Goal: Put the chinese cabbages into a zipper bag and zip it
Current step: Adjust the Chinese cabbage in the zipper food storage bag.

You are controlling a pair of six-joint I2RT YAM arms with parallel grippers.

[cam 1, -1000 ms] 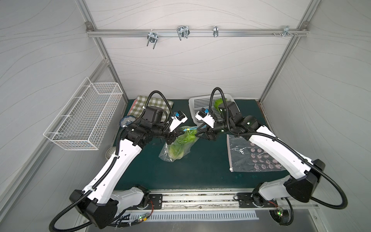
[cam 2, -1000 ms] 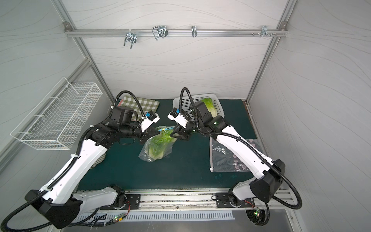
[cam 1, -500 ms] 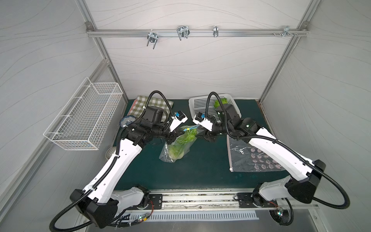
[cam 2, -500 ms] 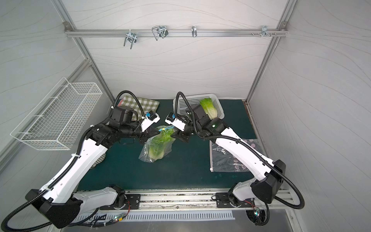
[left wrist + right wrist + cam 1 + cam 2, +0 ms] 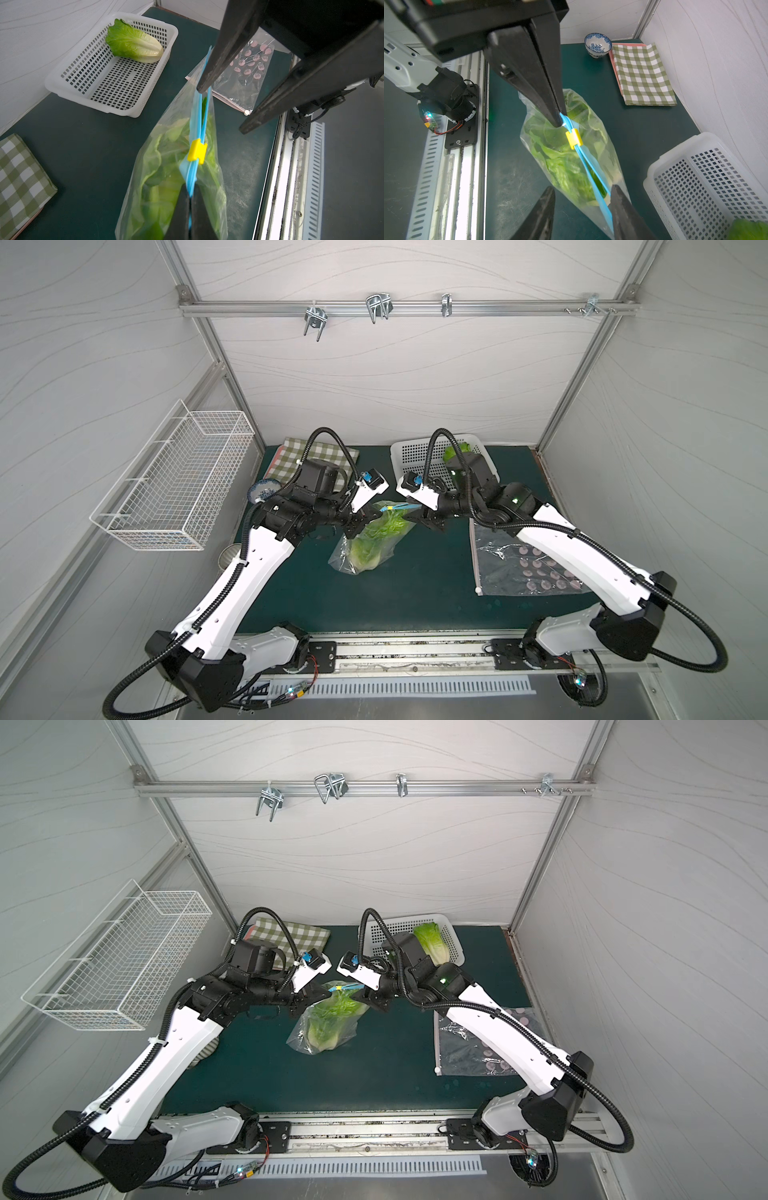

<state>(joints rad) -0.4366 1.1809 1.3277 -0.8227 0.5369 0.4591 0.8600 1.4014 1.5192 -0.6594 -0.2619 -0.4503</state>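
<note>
- Dark green tabletop [image 5: 415,585] carries everything; its near edge meets a metal rail.
- White wire basket [image 5: 174,481] hangs on the side wall, clear of the tabletop.
- White perforated plastic basket [image 5: 108,109] stands at the back. One chinese cabbage [image 5: 133,44] lies in it, its cream base towards the middle of the tabletop. In a top view the right arm hides most of this head [image 5: 453,452].
- Clear zipper bag [image 5: 328,1023] stands mid-tabletop, held up between the two arms. Green leaves [image 5: 562,166] fill it, pressed too closely together to count the heads.
- A second clear bag [image 5: 519,568], printed with pink dots, lies flat under the right arm, which covers part of it.
- Green-and-white checked cloth [image 5: 643,74] lies folded at the back corner.
- Left end effector [image 5: 190,195] is clamped on one end of the bag's blue zip track [image 5: 591,176].
- Right end effector [image 5: 582,193] stands with jaws apart at the other end; the track passes between them, close against one finger.
- Blue-patterned bowl [image 5: 597,44] sits just beside the cloth.
- Yellow slider [image 5: 197,152] rides the track near the left end effector; beyond it the two strips part.
- A blue patch [image 5: 368,477] on the left wrist housing is too small to make out.
</note>
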